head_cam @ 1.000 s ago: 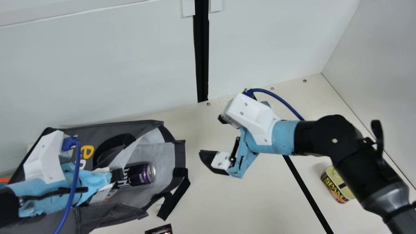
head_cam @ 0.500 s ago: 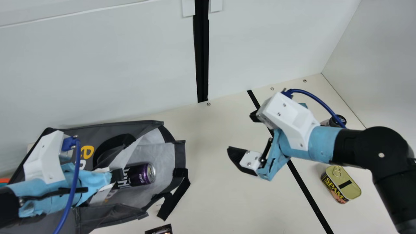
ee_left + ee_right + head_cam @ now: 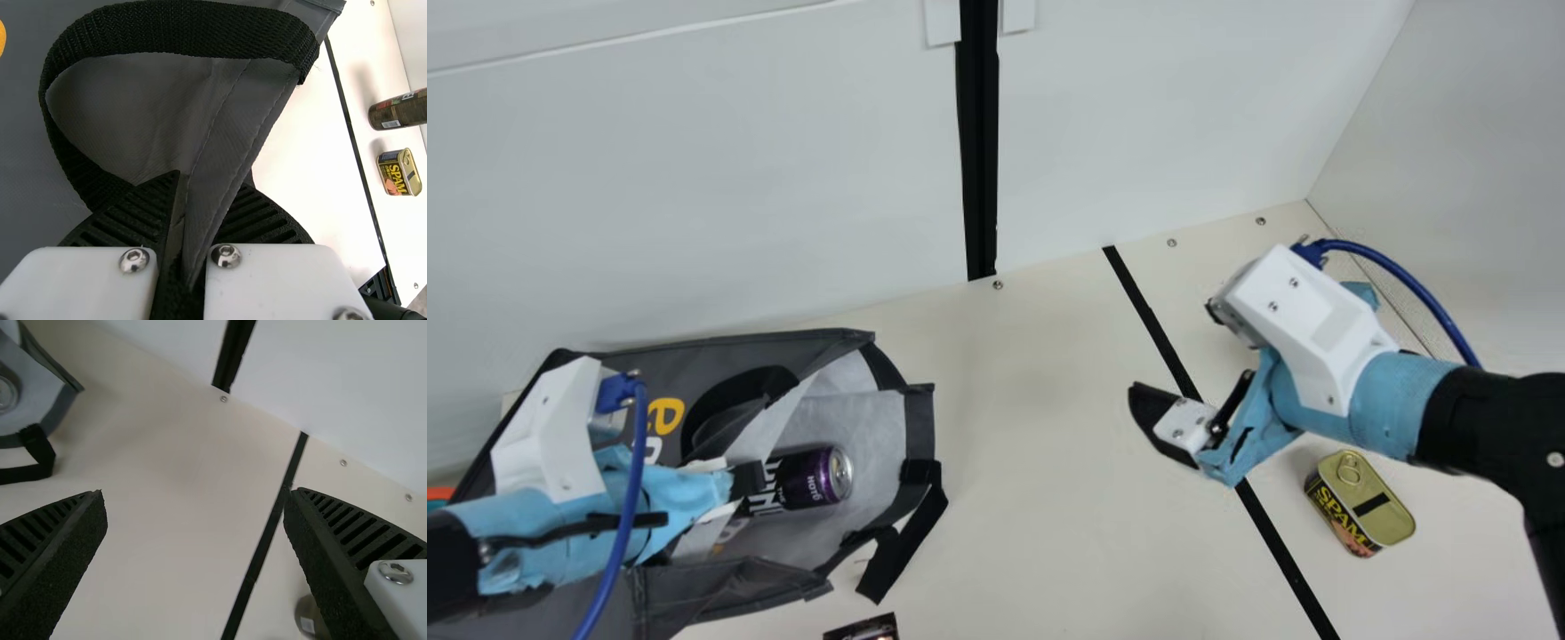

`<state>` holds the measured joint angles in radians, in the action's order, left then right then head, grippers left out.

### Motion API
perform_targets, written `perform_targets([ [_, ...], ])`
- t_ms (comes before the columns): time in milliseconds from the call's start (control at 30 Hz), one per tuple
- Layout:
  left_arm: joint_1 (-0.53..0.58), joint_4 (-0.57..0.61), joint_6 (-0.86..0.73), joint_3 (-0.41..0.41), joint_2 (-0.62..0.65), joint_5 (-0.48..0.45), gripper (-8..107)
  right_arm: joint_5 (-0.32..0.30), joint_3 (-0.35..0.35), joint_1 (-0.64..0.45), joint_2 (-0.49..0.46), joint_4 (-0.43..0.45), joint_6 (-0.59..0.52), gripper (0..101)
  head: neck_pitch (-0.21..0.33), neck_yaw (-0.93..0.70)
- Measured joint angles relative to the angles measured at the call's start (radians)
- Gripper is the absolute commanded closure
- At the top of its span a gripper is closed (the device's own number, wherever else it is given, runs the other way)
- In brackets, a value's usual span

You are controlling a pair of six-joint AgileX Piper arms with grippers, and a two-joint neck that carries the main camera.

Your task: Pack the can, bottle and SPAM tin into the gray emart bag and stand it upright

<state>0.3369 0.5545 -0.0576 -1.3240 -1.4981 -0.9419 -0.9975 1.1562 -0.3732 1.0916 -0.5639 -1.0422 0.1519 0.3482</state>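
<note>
Currently the left pincer [image 3: 749,478] pinches cloth of the gray bag [image 3: 725,351], the can [image 3: 805,477] lies inside, and the right pincer [image 3: 1185,364] hangs spread left of the SPAM tin [image 3: 1360,502]

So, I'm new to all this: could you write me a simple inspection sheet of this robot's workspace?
Surface: cream table with a black line across it; spills, nothing seen.
Job's things: gray emart bag lying down, mouth open, can inside; bottle and SPAM tin outside it, on the table.
Clutter: part of a dark item at the main view's bottom edge.
Grippers: left gripper shut on the bag's fabric; right gripper open, holding nothing.
Cables: blue cable on the left wrist, another on the right; knots, nothing seen.
Surroundings: pale walls.
</note>
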Motion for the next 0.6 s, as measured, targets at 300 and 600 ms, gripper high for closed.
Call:
perform_targets([
  [300,0.000,0.000,0.000,0.000,0.000,0.000,107,-0.016,0.028,-0.036,-0.025,0.117,0.104,6,0.000,0.000],
  [600,0.000,0.000,0.000,0.000,0.000,0.000,107,-0.034,0.054,-0.043,-0.048,0.234,0.219,6,0.000,-0.002],
])
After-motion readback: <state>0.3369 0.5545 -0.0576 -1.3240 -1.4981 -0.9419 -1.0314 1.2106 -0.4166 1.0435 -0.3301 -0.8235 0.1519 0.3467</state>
